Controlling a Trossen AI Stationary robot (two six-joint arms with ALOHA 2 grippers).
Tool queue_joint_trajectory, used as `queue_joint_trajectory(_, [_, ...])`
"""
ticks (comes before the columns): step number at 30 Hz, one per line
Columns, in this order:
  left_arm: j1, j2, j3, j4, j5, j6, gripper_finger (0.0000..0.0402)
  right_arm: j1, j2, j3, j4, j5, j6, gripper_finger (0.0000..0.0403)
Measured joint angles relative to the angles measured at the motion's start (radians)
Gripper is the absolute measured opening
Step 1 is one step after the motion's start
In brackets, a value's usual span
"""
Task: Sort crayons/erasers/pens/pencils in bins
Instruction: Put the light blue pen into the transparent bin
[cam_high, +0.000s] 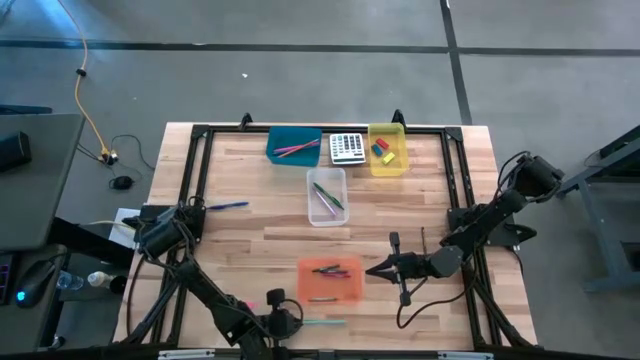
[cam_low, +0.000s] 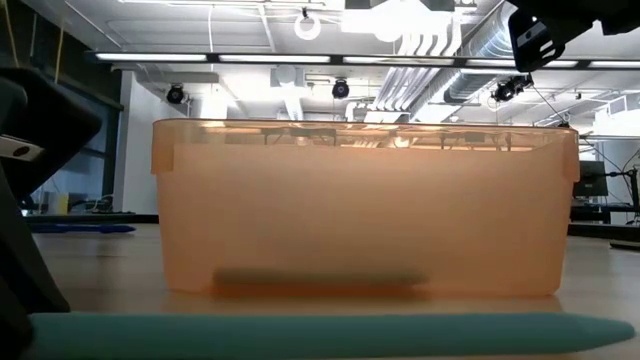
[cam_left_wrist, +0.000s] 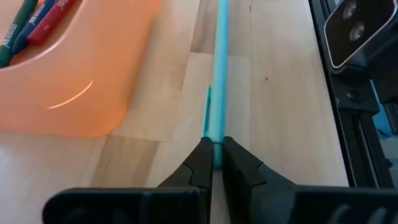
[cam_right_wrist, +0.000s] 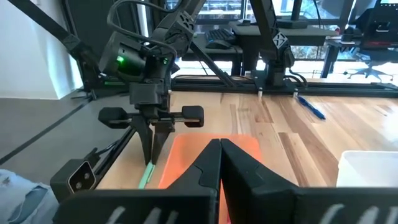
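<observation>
Sorting looked well underway at this point. Taking the orange bin (cam_high: 331, 281) as the landmark: it already had a few crayons (cam_high: 327, 270) lying in it. Across the table from it, on the far side from the arms, sat the clear bin (cam_high: 326, 196) with pens (cam_high: 327, 194) inside. Beyond that, in a row along the far edge, stood the teal-blue bin (cam_high: 295, 144) with pencils (cam_high: 297, 149) in it, a calculator (cam_high: 347, 148), and the yellow bin (cam_high: 388, 149) holding erasers (cam_high: 383, 148).

The left gripper (cam_left_wrist: 217, 154) was right beside the orange bin, on its near side by the table edge. Its fingers had pinched down narrow on the end of a long teal stick (cam_left_wrist: 218, 81) lying flat on the wood just outside the bin. It was probably a pen or pencil, hard to call from these shots. It wasn't lifted yet as far as anyone could tell.

The right gripper (cam_high: 374, 269) hovered just off the orange bin's right end, fingers pressed fully together with nothing in them, just waiting.

What was left, judging by the table: the teal stick needed a home, and a blue pen (cam_high: 229, 206) lay loose well off to the left of the clear bin, as did a thin dark pen or pencil on the right, partly under the right arm. A small pink bit (cam_high: 249, 305) by the left arm might have been another stray, too tiny to say.
</observation>
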Motion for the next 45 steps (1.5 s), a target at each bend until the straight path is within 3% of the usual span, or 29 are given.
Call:
queue_joint_trajectory(7, [-0.018, 0.003, -0.001, 0.003, -0.026, 0.002, 0.0003, 0.014, 0.0, 0.004, -0.014, 0.002, 0.077, 0.0])
queue_joint_trajectory(13, [-0.036, 0.006, -0.024, 0.064, -0.07, -0.026, 0.0001, 0.117, 0.037, 0.16, -0.342, 0.125, 0.227, 0.0])
queue_joint_trajectory(18, [-0.04, 0.006, -0.074, 0.186, -0.095, -0.004, 0.0001, 0.217, 0.207, 0.372, -0.551, 0.2, 0.351, 0.0])
queue_joint_trajectory(25, [-0.05, 0.01, -0.081, 0.273, -0.121, 0.143, 0.0, 0.263, 0.494, 0.603, -0.606, 0.192, 0.543, 0.0004])
queue_joint_trajectory(29, [-0.05, 0.01, -0.081, 0.278, -0.121, 0.144, 0.0, 0.251, 0.604, 0.733, -0.689, 0.161, 0.607, 0.0035])
queue_joint_trajectory(36, [-0.05, 0.013, -0.081, 0.321, -0.111, 0.19, 0.0, 0.2, 0.688, 0.912, -1.05, 0.117, 0.73, 0.0127])
queue_joint_trajectory(40, [-0.05, 0.013, -0.081, 0.336, -0.104, 0.206, 0.0, 0.17, 0.698, 0.931, -1.063, 0.046, 0.73, 0.0158])
queue_joint_trajectory(45, [-0.05, 0.013, -0.081, 0.34, -0.103, 0.206, 0.0, 0.152, 0.701, 0.903, -1.029, -0.014, 0.734, 0.0163])
